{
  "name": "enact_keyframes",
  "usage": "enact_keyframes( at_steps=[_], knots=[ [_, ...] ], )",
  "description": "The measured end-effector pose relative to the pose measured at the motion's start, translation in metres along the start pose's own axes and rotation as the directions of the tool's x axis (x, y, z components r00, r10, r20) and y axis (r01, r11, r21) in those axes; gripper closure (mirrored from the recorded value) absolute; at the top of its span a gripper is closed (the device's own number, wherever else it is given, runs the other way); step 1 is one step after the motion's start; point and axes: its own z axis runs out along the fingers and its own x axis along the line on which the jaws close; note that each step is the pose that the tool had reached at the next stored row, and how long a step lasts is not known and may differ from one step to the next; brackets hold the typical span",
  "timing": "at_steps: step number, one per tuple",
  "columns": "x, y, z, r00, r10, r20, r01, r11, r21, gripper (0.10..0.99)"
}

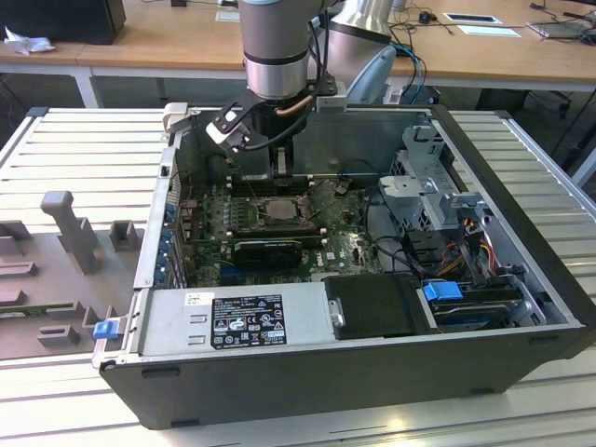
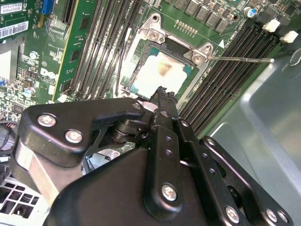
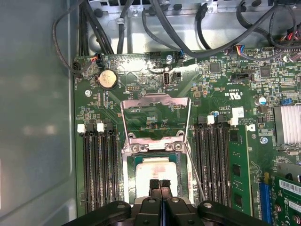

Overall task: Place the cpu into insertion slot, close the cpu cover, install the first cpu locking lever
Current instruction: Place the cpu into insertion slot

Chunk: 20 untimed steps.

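- We see the black gripper (image 3: 159, 184) with its two fingertips pressed together and nothing between them. It hangs over the near edge of the cpu (image 3: 156, 168), a small flat square chip whose silver-grey top is smeared pale.
- The cpu lies flat inside the insertion slot (image 3: 130, 165), the square silvery-framed socket on the green motherboard (image 3: 155, 70), so we judge the placing step done. We cannot tell whether the fingertips touch the chip.
- The cpu cover (image 3: 155, 98), a thin dark-silver frame plate with a large square window, stands swung open on its hinge, away from the chip. We take closing it to be the step in hand.
- In our judgement, closing calls for a push on the cover's raised free edge, which lies beyond the hinge from where the gripper hangs.
- The locking lever (image 3: 195, 172), a thin steel rod, stands free just beside the socket, not yet latched.
- Long black memory slots (image 3: 99, 174) flank the socket closely on both sides. The grey case wall (image 3: 37, 117) lies well apart, and there is open room above the board.
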Motion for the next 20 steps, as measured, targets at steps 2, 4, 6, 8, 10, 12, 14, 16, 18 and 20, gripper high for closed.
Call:
enact_keyframes(
  at_steps=[2, 4, 6, 8, 10, 12, 14, 16, 18, 20],
  knots=[
    [0.0000, 0.0000, -0.0005, 1.0000, 0.001, 0.0002, -0.001, 1.0000, 0.000, 0.980],
    [0.0000, 0.0001, -0.0009, 1.0000, 0.002, 0.0001, -0.002, 1.0000, 0.000, 0.980],
    [0.0000, 0.0001, -0.0013, 1.0000, 0.002, 0.0002, -0.002, 1.0000, 0.000, 0.980],
    [0.0000, 0.0001, -0.0016, 1.0000, 0.003, 0.0002, -0.003, 1.0000, 0.000, 0.980],
    [0.0000, 0.0002, -0.0018, 1.0000, 0.003, 0.0003, -0.003, 1.0000, 0.000, 0.980],
    [0.0000, 0.0002, -0.0024, 1.0000, 0.003, 0.0006, -0.003, 1.0000, 0.000, 0.980],
    [0.0000, 0.0002, -0.0030, 1.0000, 0.004, 0.0004, -0.004, 1.0000, 0.000, 0.980],
    [0.0000, 0.0004, -0.0040, 1.0000, 0.005, 0.0003, -0.005, 1.0000, 0.000, 0.980],
    [0.0000, 0.0004, -0.0048, 1.0000, 0.006, 0.0006, -0.006, 1.0000, 0.000, 0.980],
    [0.0000, 0.0005, -0.0058, 1.0000, 0.006, 0.0006, -0.006, 1.0000, 0.000, 0.980]
  ],
)
